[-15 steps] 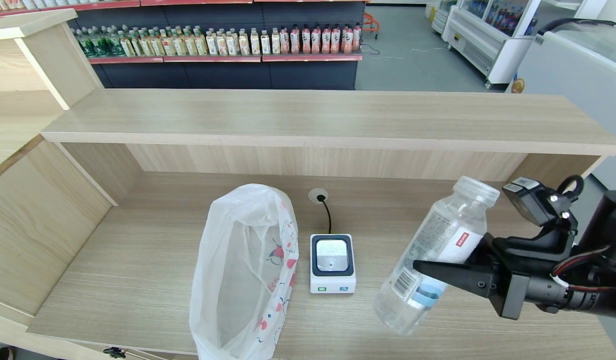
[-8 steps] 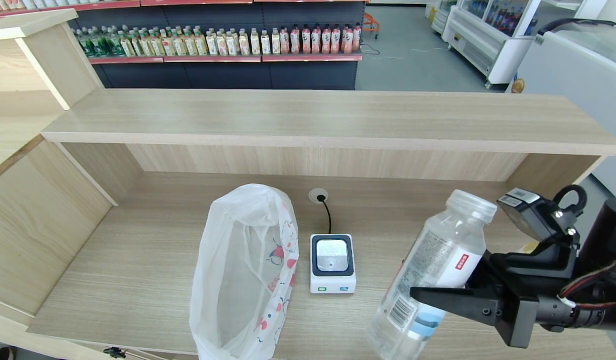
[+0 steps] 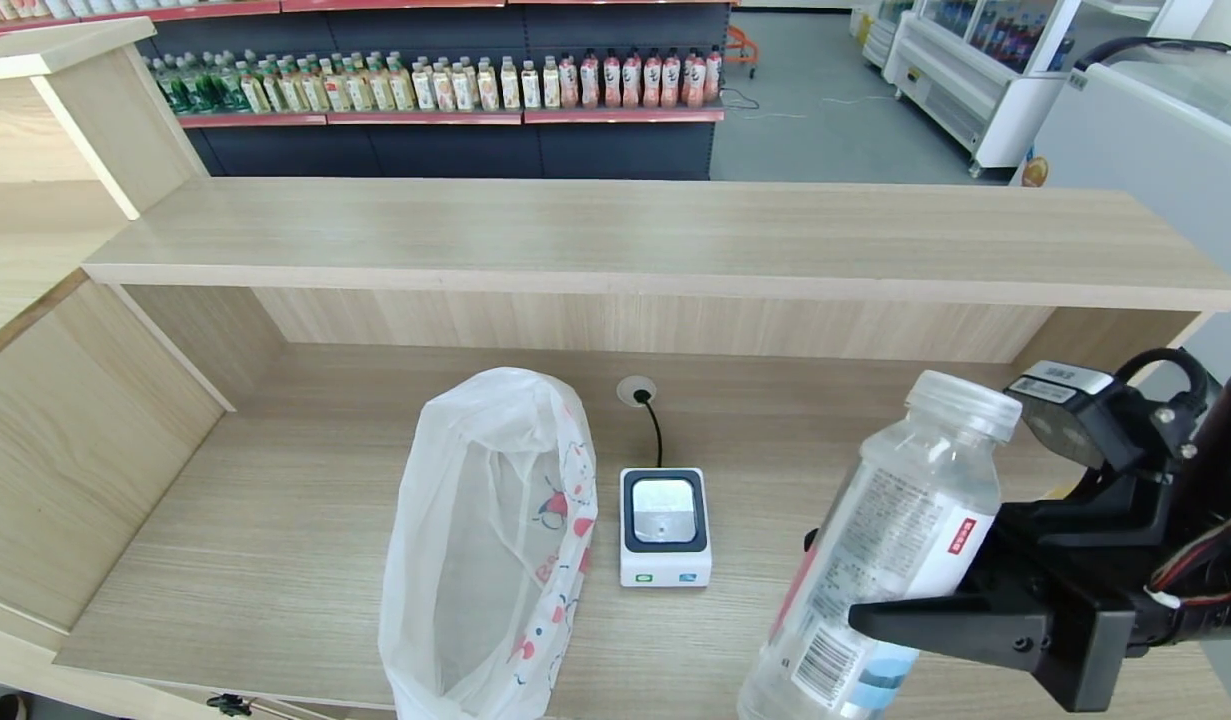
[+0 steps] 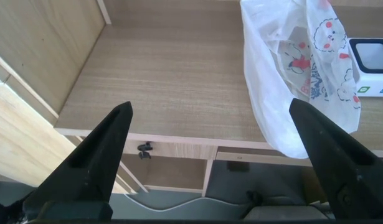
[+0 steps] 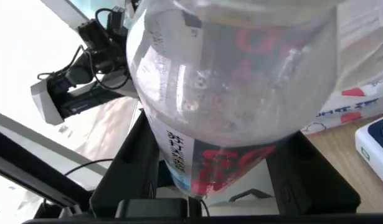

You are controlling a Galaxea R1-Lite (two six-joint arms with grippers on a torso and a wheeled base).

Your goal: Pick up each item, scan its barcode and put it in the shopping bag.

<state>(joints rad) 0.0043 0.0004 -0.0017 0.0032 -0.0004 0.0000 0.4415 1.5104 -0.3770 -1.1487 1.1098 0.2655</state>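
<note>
A clear plastic bottle (image 3: 890, 540) with a white label hangs tilted above the counter's right front, cap end up, barcode toward the head camera. My right gripper (image 3: 833, 582) is shut on its lower half, coming in from the right. In the right wrist view the bottle (image 5: 235, 93) sits between the dark jaws. The white shopping bag (image 3: 485, 540) stands open at centre front, with the small white scanner (image 3: 663, 525) just right of it. My left gripper (image 4: 210, 165) is open and holds nothing, off the counter's front edge to the left of the bag (image 4: 297, 81).
The wooden counter (image 3: 275, 520) has a raised ledge (image 3: 615, 235) behind and a side wall on the left. The scanner's cable runs to a hole (image 3: 636, 390) at the back. Store shelves with drinks and freezers stand beyond.
My right gripper has carried the bottle up and slightly right, closer to the head camera. Bag, scanner and left arm have not moved.
</note>
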